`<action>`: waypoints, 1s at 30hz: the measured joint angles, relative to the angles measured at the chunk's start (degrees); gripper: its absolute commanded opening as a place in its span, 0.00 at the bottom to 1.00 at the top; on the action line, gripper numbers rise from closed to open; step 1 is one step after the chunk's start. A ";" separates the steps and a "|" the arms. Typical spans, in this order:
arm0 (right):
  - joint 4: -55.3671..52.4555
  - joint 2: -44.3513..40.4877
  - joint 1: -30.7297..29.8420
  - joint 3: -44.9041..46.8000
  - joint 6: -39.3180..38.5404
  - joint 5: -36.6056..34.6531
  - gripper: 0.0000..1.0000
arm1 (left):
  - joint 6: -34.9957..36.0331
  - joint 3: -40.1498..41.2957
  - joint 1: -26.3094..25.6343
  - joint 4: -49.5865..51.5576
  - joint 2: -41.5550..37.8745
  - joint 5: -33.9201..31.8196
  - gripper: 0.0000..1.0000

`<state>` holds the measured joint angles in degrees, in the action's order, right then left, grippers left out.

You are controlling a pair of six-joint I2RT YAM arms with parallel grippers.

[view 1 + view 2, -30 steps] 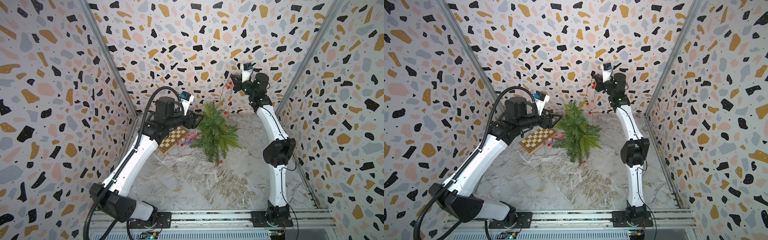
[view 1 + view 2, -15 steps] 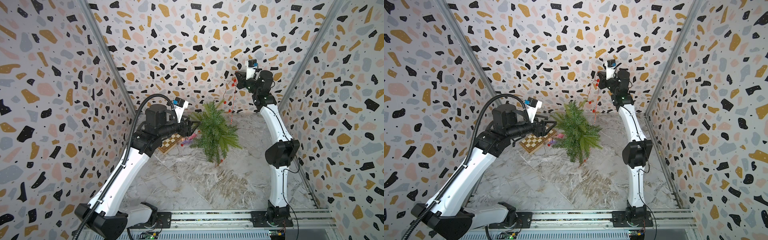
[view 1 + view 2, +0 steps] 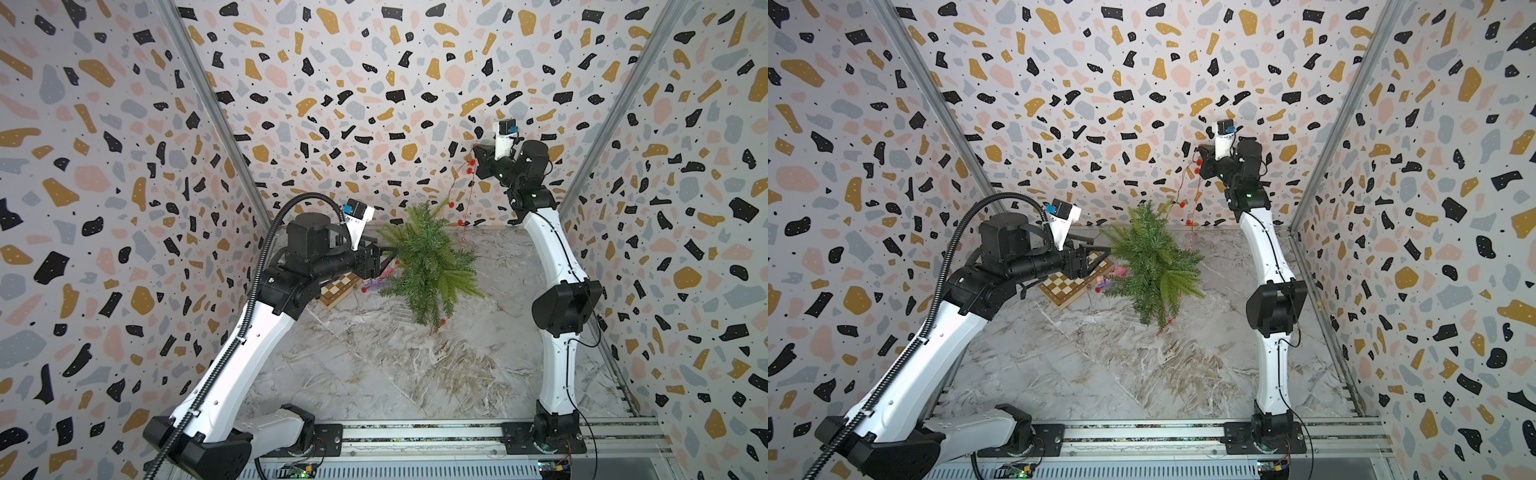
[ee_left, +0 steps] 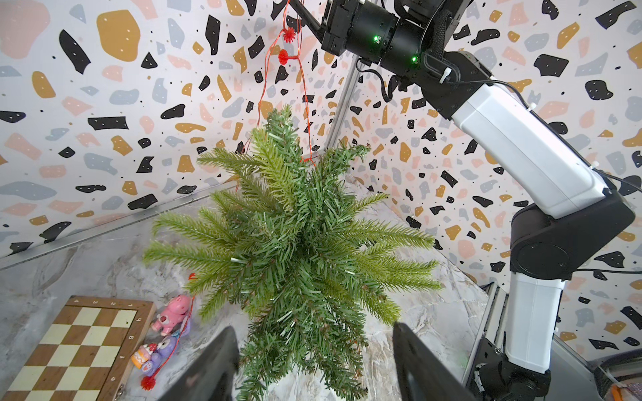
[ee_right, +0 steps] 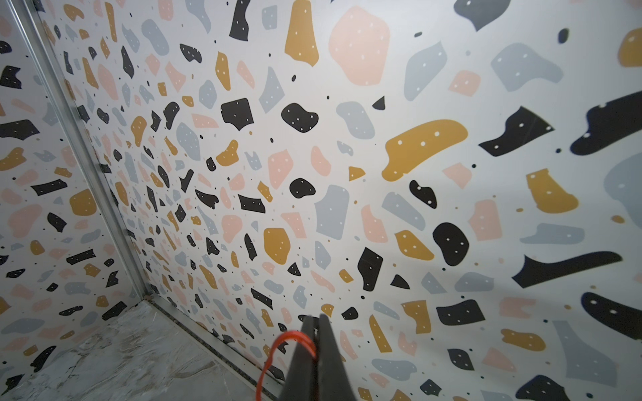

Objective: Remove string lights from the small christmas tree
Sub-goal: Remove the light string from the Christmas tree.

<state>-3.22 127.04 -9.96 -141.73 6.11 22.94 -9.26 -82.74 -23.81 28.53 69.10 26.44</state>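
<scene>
the right wrist view is showing me the right gripper [image 5: 315, 321] pinching a thin orange wire loop of the string lights [image 5: 278, 347] between flat black jaws, low in frame. in a top view that wire is hanging from upper right into the small christmas tree [image 3: 428, 266], bristly green, at centre. the left wrist view is showing the left gripper [image 4: 312, 328] spread, branches between its fingers [image 4: 215, 364], and a spiky red bulb [image 4: 148, 382] near a pink toy [image 4: 172, 314] and wooden chessboard [image 4: 80, 343], lower left.

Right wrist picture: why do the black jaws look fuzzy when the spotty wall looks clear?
In the right wrist view, the shut jaws and the string lights sit close to the lens and blur; the farther wall is sharp.
</scene>
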 measured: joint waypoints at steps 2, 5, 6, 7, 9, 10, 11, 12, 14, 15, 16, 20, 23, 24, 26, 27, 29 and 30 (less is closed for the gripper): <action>-0.24 -0.46 0.11 0.15 -0.22 -0.37 0.00 | -0.09 0.00 0.00 0.42 -0.11 -0.90 0.69; -0.68 -1.07 0.26 0.17 -0.35 -0.90 0.00 | -0.63 0.07 0.00 1.05 -0.09 -1.99 0.68; -0.85 -1.27 0.33 0.24 -0.35 -1.14 0.00 | -0.72 0.17 0.00 1.05 -0.09 -2.14 0.68; -1.20 -1.51 0.44 0.24 -0.33 -1.57 0.00 | -0.92 0.39 0.00 1.01 -0.15 -2.36 0.69; -1.86 -1.90 0.68 0.26 -0.26 -2.45 0.00 | -1.33 1.20 0.00 0.96 -0.35 -2.82 0.68; -2.45 -2.19 0.79 0.28 -0.13 -3.19 0.00 | -1.53 1.68 0.02 0.94 -0.50 -3.08 0.68; -2.82 -2.40 0.90 0.39 -0.07 -3.67 0.00 | -1.77 2.05 0.00 0.98 -0.61 -3.28 0.69; -2.91 -2.78 0.92 0.83 0.04 -4.33 0.00 | -2.03 2.36 0.00 0.98 -0.70 -3.48 0.69; -3.34 -3.72 0.96 2.14 0.20 -5.33 0.00 | -2.21 2.60 0.00 1.01 -0.74 -3.65 0.68; -3.67 -4.33 1.01 3.10 0.28 -5.90 0.00 | -2.27 2.60 0.00 0.98 -0.74 -3.76 0.69; -3.82 -5.01 1.01 4.09 0.37 -6.29 0.00 | -2.36 2.60 0.00 0.98 -0.76 -3.85 0.68; -4.55 -6.82 1.01 6.34 0.76 -8.28 0.00 | -2.38 2.60 0.00 0.98 -0.96 -4.07 0.68; -5.49 -7.67 1.01 6.73 1.14 -9.66 0.00 | -2.38 2.64 0.00 0.98 -1.14 -4.35 0.68; -5.79 -7.91 1.01 6.73 1.18 -10.21 0.00 | -2.38 2.73 0.00 0.96 -1.25 -4.44 0.68; -6.19 -8.39 1.01 6.75 1.33 -10.91 0.00 | -2.38 3.13 0.00 0.94 -1.57 -4.50 0.68; -6.25 -8.66 1.01 6.86 1.36 -11.28 0.00 | -2.38 3.39 0.00 0.94 -1.79 -4.55 0.68; -6.27 -9.11 1.01 7.08 1.40 -11.91 0.00 | -2.36 3.65 0.00 1.05 -1.99 -4.72 0.68; -6.32 -9.40 1.01 7.28 1.42 -12.28 0.00 | -2.36 3.65 0.00 1.01 -1.99 -4.83 0.68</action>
<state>-9.54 117.64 -8.95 -134.45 7.53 10.66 -11.62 -79.09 -23.81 29.54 67.11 21.61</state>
